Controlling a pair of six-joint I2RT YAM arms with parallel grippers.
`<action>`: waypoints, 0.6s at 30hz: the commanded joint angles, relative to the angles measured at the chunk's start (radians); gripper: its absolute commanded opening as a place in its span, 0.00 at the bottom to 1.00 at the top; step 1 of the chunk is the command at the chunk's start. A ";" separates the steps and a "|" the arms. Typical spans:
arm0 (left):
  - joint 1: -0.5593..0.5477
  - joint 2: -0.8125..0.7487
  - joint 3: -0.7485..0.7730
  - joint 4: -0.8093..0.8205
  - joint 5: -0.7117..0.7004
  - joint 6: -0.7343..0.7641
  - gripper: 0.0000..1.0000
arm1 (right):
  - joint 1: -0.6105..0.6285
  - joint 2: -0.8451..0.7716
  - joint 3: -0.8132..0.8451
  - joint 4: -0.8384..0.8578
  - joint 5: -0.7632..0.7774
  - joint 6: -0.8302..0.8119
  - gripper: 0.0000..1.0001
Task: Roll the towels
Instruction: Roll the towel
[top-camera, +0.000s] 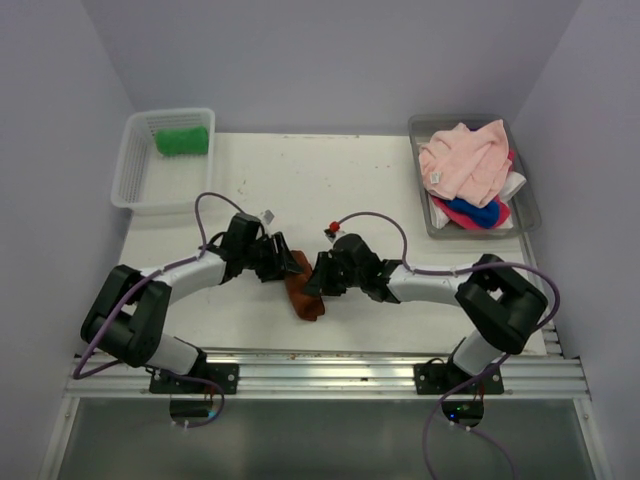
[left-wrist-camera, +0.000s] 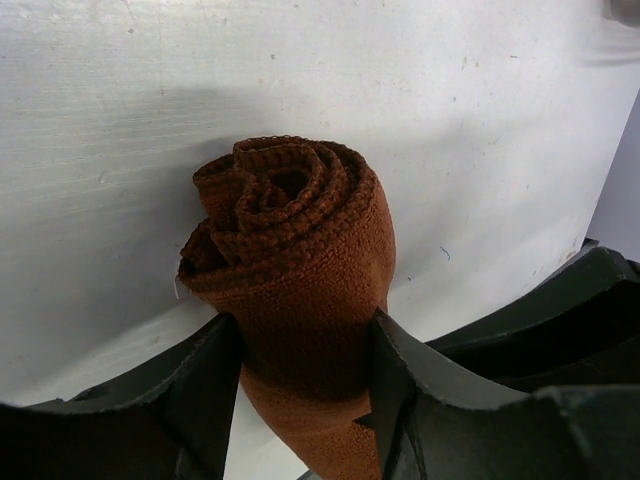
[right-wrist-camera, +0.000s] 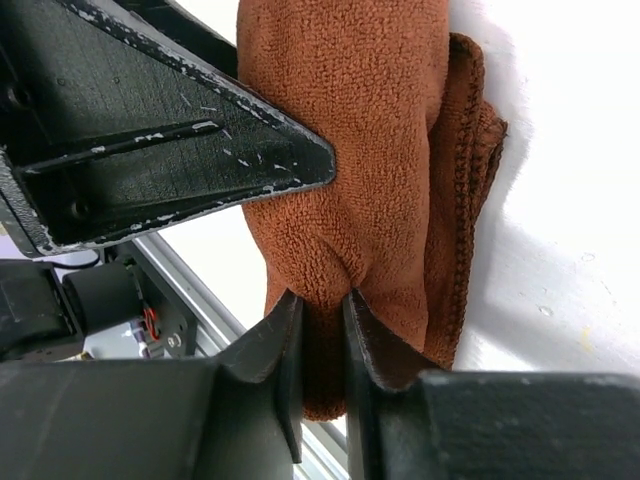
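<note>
Rust brown towel (top-camera: 303, 290): rolled, lying on the table (top-camera: 330, 180), lower centre of the top view. You are clamping your left fingers (left-wrist-camera: 190, 400) around the roll and pinching its outer layer with your right fingers (right-wrist-camera: 265, 350). The rolling step is probably finishing, so the next move is calling for a snug tuck before you release.

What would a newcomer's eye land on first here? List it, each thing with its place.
The rust brown towel, rolled into a spiral, lies at the near middle of the table, with the left pincer clamped around it and the right pincer pinching a fold. A bright green towel sits in the white basket at far left. A pile of pink, blue and white towels fills the grey tray at far right.
</note>
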 joint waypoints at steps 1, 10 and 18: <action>-0.012 -0.014 0.014 0.011 -0.018 -0.010 0.52 | 0.011 -0.061 0.005 -0.123 0.051 -0.026 0.26; -0.014 -0.040 0.051 -0.095 -0.070 -0.014 0.47 | 0.278 -0.149 0.302 -0.641 0.731 -0.234 0.60; -0.017 -0.045 0.073 -0.124 -0.081 -0.017 0.46 | 0.559 0.113 0.580 -0.809 1.191 -0.475 0.67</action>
